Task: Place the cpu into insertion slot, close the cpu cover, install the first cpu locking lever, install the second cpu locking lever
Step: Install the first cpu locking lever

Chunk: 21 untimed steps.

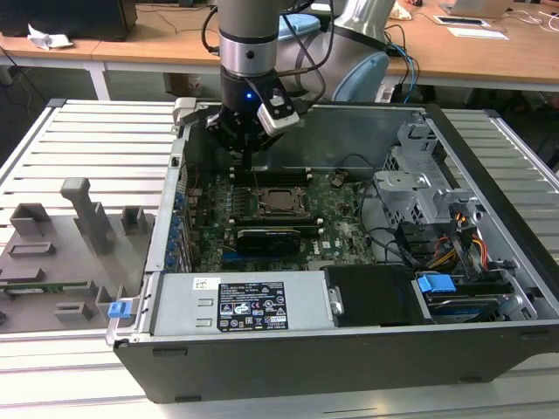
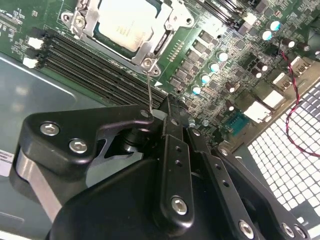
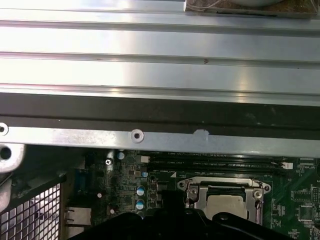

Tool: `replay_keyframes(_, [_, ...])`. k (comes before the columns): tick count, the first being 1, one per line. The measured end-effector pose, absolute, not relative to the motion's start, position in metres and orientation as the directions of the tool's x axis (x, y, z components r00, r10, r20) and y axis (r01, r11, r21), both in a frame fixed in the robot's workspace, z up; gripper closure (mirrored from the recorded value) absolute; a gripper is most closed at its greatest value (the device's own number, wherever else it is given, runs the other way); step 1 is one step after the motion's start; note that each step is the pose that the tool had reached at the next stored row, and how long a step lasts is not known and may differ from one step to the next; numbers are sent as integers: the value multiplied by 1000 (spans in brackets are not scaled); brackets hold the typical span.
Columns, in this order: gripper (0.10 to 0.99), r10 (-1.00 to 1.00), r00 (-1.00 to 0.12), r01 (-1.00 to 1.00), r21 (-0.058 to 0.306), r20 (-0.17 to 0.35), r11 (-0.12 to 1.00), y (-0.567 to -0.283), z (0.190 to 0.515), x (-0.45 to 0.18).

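Pale wooden desks [image 1: 131, 39] are running across the back of the room, and a ribbed metal table [image 1: 96, 131] is carrying an open computer case [image 1: 489, 175] lying on its side. On the power supply [image 1: 236, 305] at the case's near edge a black-and-white sticker [image 1: 251, 305] is showing lines of print too small to make out.

Inside, the cpu [image 2: 125, 25] is sitting in the insertion slot [image 1: 262, 194] on the green circuit board [image 2: 210, 30], its silvery top showing through the cut-out of the cpu cover [image 2: 172, 22], which is lying flat over it. Long black memory slots [image 2: 95, 65] are running just beside the socket.

The gripper [image 2: 170, 102] is hanging low over the board near the socket's corner. Its fingers [image 2: 172, 145] are looking drawn together, with no gap showing between them. A thin locking lever [image 2: 149, 90] is rising from the socket's corner to just beside the fingertips; whether they are pinching it, I cannot tell.
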<state>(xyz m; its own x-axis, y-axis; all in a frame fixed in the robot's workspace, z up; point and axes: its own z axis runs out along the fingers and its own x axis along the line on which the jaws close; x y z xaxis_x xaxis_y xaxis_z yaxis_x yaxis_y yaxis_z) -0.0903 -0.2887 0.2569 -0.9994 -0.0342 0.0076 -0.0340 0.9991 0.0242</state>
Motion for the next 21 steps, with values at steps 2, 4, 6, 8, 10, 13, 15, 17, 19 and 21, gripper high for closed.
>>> replay_keyframes(2, [980, -34, -999, -34, 24, 8, 999, -289, 257, -89])
replay_keyframes(4, [980, -34, -999, -34, 24, 8, 999, -289, 257, -87])
replay_keyframes(6, [980, -34, -999, -34, 24, 8, 999, -289, 256, -86])
replay_keyframes(8, [980, -34, -999, -34, 24, 8, 999, -289, 256, -85])
replay_keyframes(10, [980, -34, -999, -34, 24, 8, 999, -289, 256, -84])
replay_keyframes(13, [980, -34, -999, -34, 24, 8, 999, -289, 256, -83])
replay_keyframes(15, [980, -34, -999, -34, 24, 8, 999, -289, 256, -82])
replay_keyframes(17, [980, -34, -999, -34, 24, 8, 999, -289, 256, -82])
replay_keyframes(19, [980, -34, -999, -34, 24, 8, 999, -289, 255, -81])
replay_keyframes(21, [980, -34, -999, -34, 24, 8, 999, -289, 255, -79])
